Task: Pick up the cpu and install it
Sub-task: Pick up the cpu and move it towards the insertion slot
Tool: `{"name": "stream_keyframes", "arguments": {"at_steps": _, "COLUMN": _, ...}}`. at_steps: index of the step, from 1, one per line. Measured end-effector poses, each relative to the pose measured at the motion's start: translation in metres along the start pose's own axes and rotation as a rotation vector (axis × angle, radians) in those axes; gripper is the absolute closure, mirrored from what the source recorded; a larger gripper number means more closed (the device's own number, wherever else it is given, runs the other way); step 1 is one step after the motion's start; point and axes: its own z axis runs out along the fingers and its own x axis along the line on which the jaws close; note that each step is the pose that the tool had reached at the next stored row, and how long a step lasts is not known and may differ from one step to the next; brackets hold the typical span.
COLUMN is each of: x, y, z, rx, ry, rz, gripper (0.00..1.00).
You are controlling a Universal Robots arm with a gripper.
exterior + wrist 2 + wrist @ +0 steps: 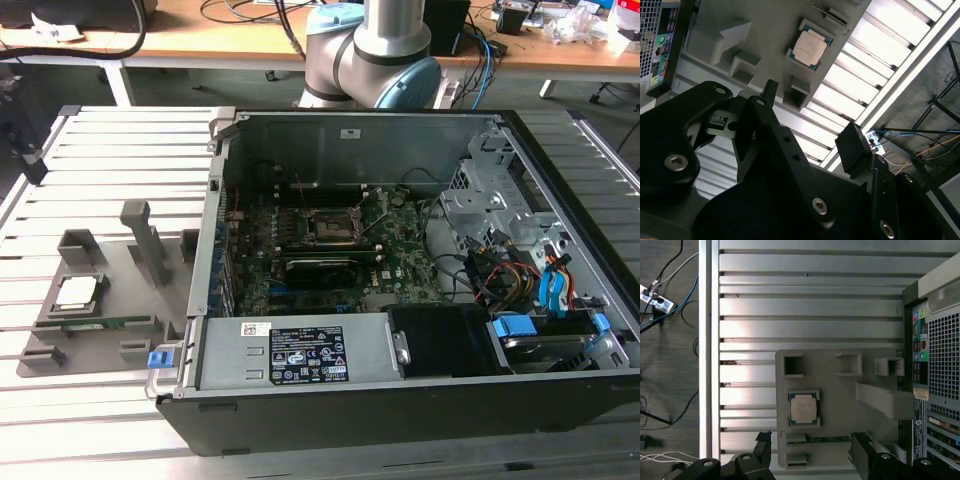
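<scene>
The cpu (78,292) is a small silvery square chip lying flat in a pocket of the grey holder tray (110,270), at the exterior view's left beside the open computer case. Both wrist views look down on the cpu (803,407) (810,47) from well above. My gripper (812,452) (812,117) hangs over the tray, open, with its two black fingers (763,446) spread wide and nothing between them. Inside the case, the dark square socket frame (328,228) sits on the green motherboard (400,260).
A long green memory stick (825,439) lies in a slot of the tray beside the cpu. Upright grey posts (145,240) rise from the tray. The case wall (212,230) stands between tray and motherboard. The slatted metal table (810,295) runs around them. Cables (500,275) crowd the case's right.
</scene>
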Motion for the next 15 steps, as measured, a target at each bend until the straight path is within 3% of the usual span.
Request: {"name": "stream_keyframes", "arguments": {"at_steps": 15, "x": 0.0003, "y": -0.0001, "z": 0.0132, "rx": 0.0000, "ry": 0.0000, "rz": 0.000, "gripper": 0.26}}
